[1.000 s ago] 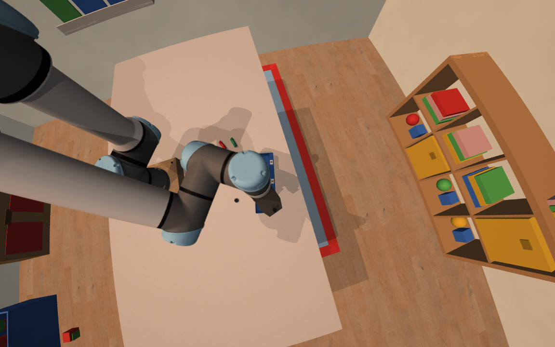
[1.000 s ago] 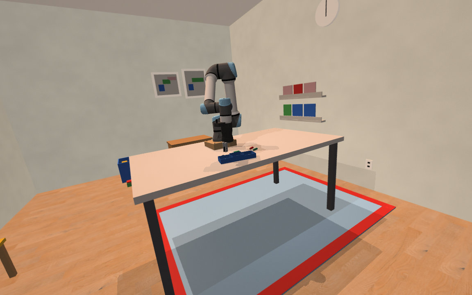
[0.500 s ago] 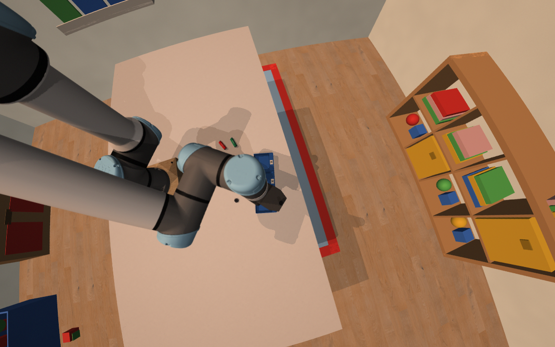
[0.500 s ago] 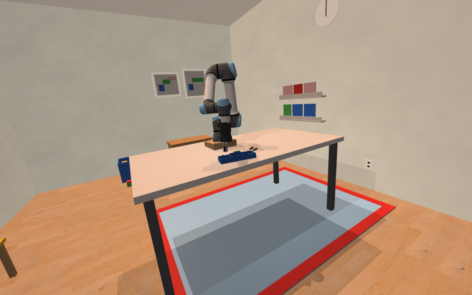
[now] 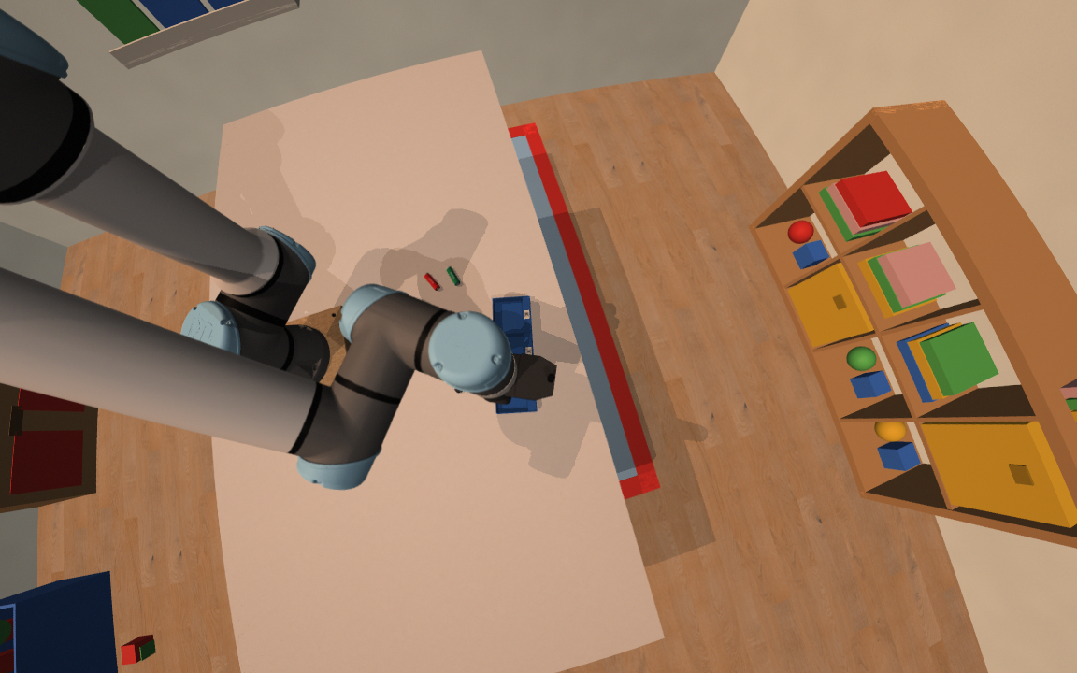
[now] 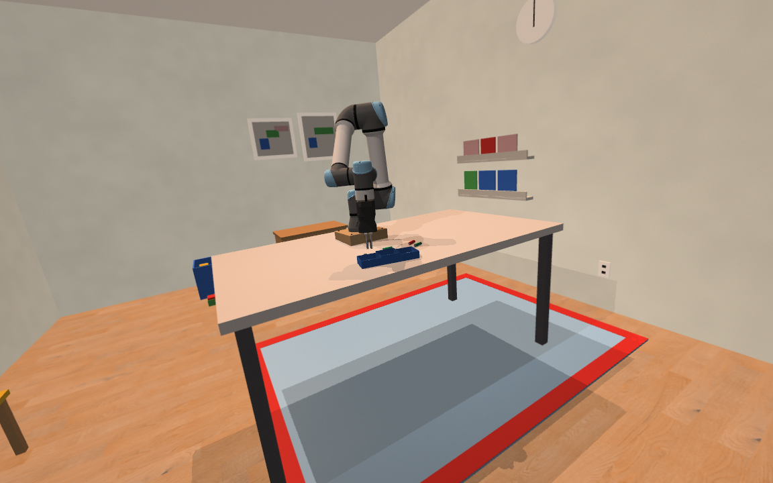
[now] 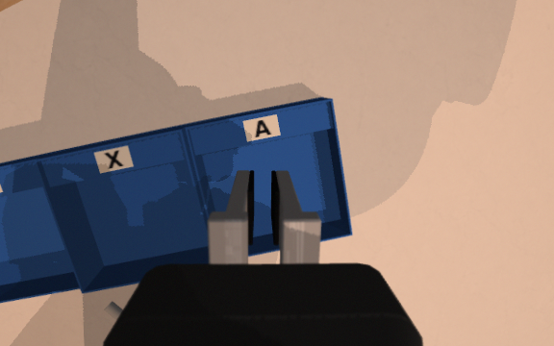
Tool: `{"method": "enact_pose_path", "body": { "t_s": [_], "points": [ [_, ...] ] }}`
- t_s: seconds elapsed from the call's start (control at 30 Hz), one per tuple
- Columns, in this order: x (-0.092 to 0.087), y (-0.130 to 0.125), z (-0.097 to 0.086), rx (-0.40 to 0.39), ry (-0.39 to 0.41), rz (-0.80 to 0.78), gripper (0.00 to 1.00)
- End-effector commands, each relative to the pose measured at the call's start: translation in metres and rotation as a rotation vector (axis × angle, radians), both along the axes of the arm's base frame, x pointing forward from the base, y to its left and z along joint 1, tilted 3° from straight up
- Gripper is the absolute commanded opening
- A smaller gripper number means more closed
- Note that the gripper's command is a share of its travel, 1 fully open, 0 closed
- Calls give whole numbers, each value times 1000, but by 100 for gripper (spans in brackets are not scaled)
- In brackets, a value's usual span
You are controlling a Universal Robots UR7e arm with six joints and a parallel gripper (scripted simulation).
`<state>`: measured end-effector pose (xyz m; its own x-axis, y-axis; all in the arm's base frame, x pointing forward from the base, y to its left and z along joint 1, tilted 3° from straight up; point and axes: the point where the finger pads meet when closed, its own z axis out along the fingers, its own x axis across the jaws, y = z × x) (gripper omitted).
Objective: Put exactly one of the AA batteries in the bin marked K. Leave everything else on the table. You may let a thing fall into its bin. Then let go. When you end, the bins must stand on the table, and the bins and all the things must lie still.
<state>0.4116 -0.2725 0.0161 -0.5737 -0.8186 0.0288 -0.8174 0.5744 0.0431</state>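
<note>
A row of three blue bins (image 5: 515,335) marked K (image 7: 12,231), X (image 7: 133,207) and A (image 7: 267,178) lies on the table, and all three look empty. My gripper (image 7: 263,192) hangs over bin A, a little above it. Its fingers stand close together with only a narrow gap, and nothing is between them. It also shows in the side view (image 6: 368,246), above the near end of the bin row (image 6: 388,256). A red AA battery (image 5: 432,281) and a green AA battery (image 5: 452,276) lie on the table beyond the bins, apart from them.
The arm's wooden base (image 6: 360,235) stands behind the bins. A small grey piece (image 7: 112,309) lies on the table beside bin X, partly hidden by my gripper body. The arm hides other things near the bins in the overhead view. The table's long edge runs close past the bins.
</note>
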Motion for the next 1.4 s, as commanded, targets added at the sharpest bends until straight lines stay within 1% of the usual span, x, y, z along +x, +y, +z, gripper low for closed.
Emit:
{"method": "enact_pose_path", "body": {
  "t_s": [0.0, 0.07, 0.27, 0.63, 0.7, 1.0, 1.37],
  "points": [
    [1, -1, 1, 8, -6, 71, 31],
    [0, -1, 1, 20, -12, 171, 31],
    [0, -1, 1, 24, -14, 198, 31],
    [-1, 0, -29, 24, -14, 198, 31],
    [-1, 0, -29, 24, -14, 198, 31],
    [-2, 0, -52, 24, -14, 198, 31],
    [-2, 0, -52, 24, -14, 198, 31]
  ]
}}
